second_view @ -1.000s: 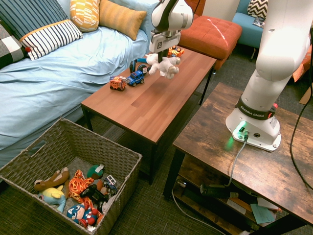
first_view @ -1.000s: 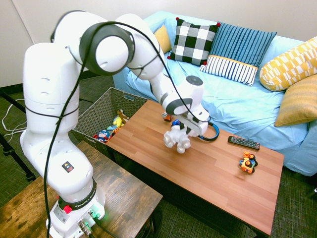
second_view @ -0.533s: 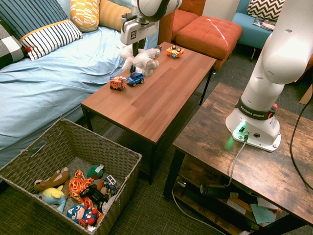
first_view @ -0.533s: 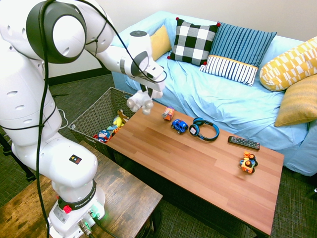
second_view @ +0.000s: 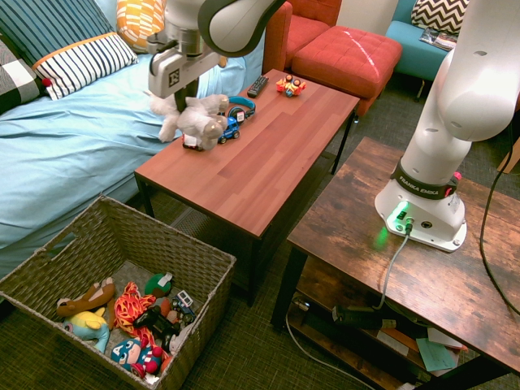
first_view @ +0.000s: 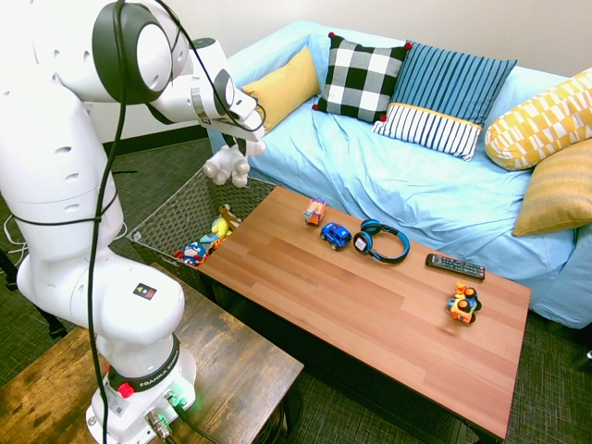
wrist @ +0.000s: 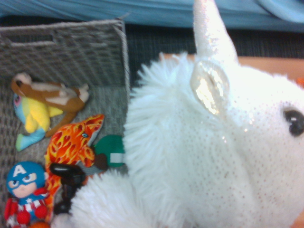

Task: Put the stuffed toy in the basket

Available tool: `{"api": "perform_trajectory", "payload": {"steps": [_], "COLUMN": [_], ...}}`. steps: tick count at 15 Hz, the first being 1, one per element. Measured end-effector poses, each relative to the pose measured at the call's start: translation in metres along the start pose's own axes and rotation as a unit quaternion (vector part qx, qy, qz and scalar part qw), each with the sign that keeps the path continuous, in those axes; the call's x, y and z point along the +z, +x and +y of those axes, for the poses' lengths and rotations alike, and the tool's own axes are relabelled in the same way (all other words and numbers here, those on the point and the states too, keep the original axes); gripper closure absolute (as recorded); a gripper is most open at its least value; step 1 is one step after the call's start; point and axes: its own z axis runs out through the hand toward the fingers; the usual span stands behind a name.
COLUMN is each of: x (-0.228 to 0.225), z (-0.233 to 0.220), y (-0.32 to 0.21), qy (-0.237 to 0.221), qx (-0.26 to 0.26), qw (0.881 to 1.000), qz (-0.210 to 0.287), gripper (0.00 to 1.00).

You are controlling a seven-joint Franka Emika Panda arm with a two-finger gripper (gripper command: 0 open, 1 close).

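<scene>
Blue-covered sofa (first_view: 407, 139) behind wood desk (first_view: 370, 287). Claw (second_view: 187, 88) clamped on white unicorn toy (second_view: 195, 120), held in the air near the desk's basket end, above the level of the woven basket (second_view: 154, 236). Toy's long axis roughly level; head points toward desk side, horn sticking out toward sofa side.

The white Franka arm (first_view: 120, 65) arches out from its base, bent at the elbow, its wrist (first_view: 192, 92) raised and the two-finger gripper (second_view: 187, 96) pointing down, fingers closed in a grip
</scene>
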Motion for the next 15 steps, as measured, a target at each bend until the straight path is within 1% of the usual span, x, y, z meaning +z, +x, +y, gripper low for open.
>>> {"api": "perform_trajectory", "payload": {"steps": [4, 7, 9, 10, 15], "x": [0.051, 0.108, 0.139, 0.149, 0.158], "z": [-0.086, -0.121, -0.134, -0.139, -0.162], "y": [-0.056, -0.091, -0.1, -0.102, -0.117], "qy": [0.006, -0.001, -0.006, -0.011, -0.02], "qx": [-0.019, -0.032, -0.033, -0.036, -0.029], "qw": [1.0, 0.999, 0.998, 0.998, 0.996], "qz": [-0.016, -0.036, -0.05, -0.057, -0.077], "gripper": [1.0, 1.0, 1.0, 0.0, 0.0]}}
